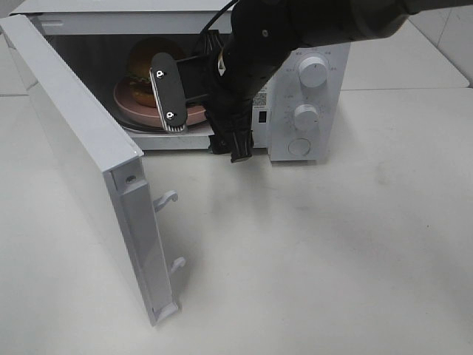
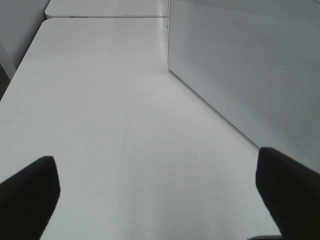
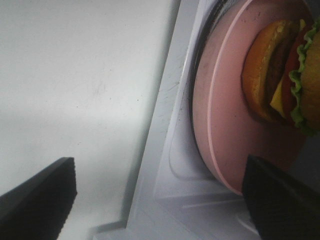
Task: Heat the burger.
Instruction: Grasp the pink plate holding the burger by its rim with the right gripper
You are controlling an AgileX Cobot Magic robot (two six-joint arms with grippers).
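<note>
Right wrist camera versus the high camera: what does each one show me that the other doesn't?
Only the right wrist view: the burger's layers up close, with green lettuce and yellow cheese.
Only the high view: the microwave as a whole, its door swung open, its knobs, and the right arm at the opening.
Both: the burger on the pink plate inside the microwave, and the white table.

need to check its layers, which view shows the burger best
Right wrist view: the burger is close, layers clear, on the pink plate. Exterior high shows it partly hidden by the right tool; left wrist shows none of it.
</note>
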